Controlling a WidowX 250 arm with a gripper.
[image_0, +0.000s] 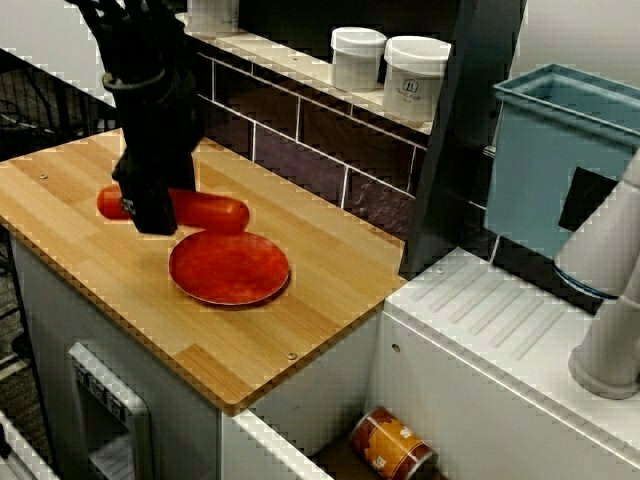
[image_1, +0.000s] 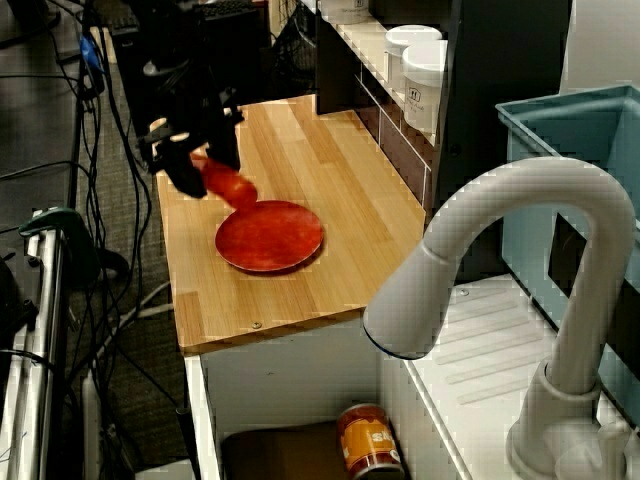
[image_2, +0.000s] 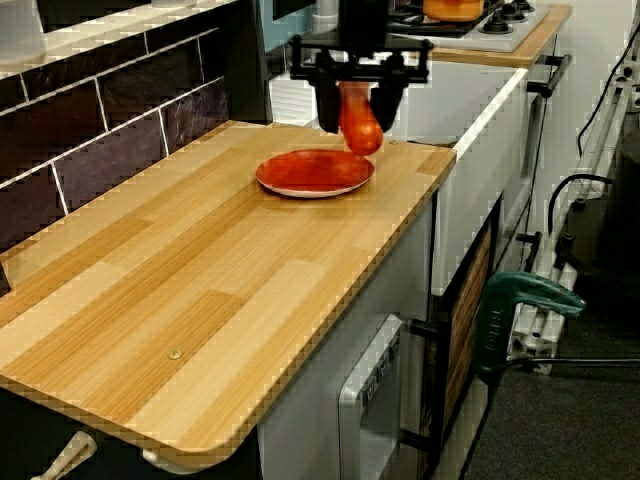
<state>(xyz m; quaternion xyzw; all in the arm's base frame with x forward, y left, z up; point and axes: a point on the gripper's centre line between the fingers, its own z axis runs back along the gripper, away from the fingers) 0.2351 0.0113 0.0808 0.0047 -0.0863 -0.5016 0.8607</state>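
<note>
Holding the red sausage (image_0: 212, 212) nearer one end, the black gripper (image_0: 150, 208) has its two fingers squeezed on it from both sides. The sausage lies flat, and its long way runs along the wooden counter (image_0: 330, 290). It sticks out past the fingers at both ends. In the view from above, the longer end points toward the red plate (image_0: 230, 288) and reaches just to the plate's back rim. The plate sits just beside the gripper, a bit nearer the counter's front edge. In the view along the counter, the sausage looks lifted a little off the wood.
</note>
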